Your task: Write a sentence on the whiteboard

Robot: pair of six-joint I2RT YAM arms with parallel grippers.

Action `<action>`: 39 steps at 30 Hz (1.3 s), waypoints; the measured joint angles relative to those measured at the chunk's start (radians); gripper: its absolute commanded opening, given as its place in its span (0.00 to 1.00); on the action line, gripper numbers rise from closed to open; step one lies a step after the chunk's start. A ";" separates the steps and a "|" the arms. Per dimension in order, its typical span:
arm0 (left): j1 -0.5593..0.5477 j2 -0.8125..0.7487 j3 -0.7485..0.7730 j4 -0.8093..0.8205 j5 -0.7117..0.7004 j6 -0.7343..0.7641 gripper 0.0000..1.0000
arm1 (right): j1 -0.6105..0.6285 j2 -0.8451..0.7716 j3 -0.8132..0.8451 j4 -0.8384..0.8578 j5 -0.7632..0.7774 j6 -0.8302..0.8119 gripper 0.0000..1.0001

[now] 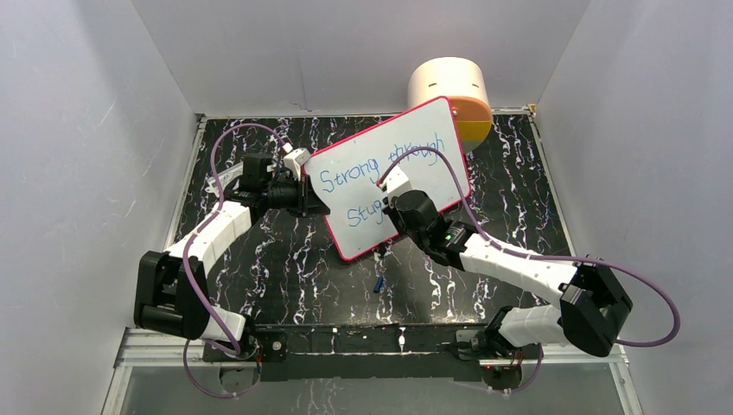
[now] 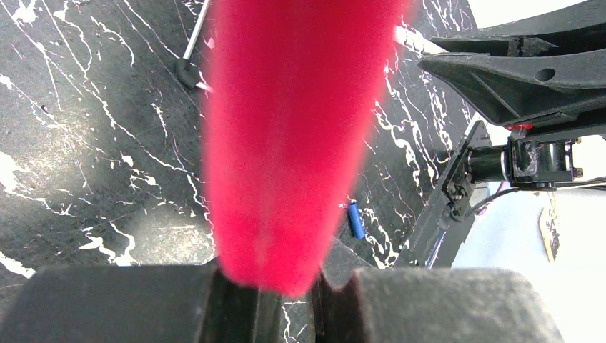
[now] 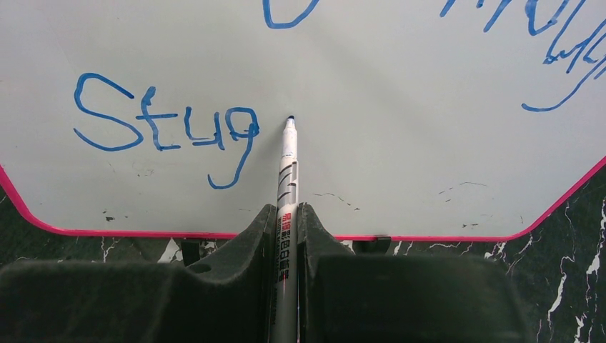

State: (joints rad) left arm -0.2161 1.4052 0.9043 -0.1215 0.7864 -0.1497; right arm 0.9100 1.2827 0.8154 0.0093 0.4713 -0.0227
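Note:
The whiteboard [image 1: 347, 235], white with a pink-red frame, stands tilted in the middle of the table. The sentence [image 1: 380, 164] in blue reads "Strong through" on the top line and "Stug" [image 3: 164, 128] below it. My left gripper [image 1: 313, 203] is shut on the board's left edge. In the left wrist view the red frame [image 2: 286, 143] fills the space between the jaws of the left gripper [image 2: 275, 300]. My right gripper [image 3: 286, 236] is shut on a silver marker [image 3: 287, 186]. Its blue tip [image 3: 290, 120] sits just right of the "g", at the board's surface.
A cream cylinder with an orange end [image 1: 449, 91] stands behind the board at the back right. A blue marker cap [image 1: 379, 283] lies on the black marbled table [image 1: 285, 268] in front of the board. Grey walls enclose three sides.

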 measured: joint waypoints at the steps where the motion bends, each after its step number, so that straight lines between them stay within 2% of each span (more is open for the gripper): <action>1: 0.000 0.000 0.000 0.000 0.000 0.000 0.00 | 0.000 0.000 0.000 0.000 0.000 0.000 0.00; 39: 0.000 0.002 0.001 0.000 -0.001 0.000 0.00 | 0.000 -0.008 -0.013 -0.034 -0.069 -0.012 0.00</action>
State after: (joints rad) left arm -0.2161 1.4067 0.9051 -0.1219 0.7856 -0.1501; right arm 0.9096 1.2743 0.8021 -0.0242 0.4026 -0.0345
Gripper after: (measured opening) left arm 0.105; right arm 0.209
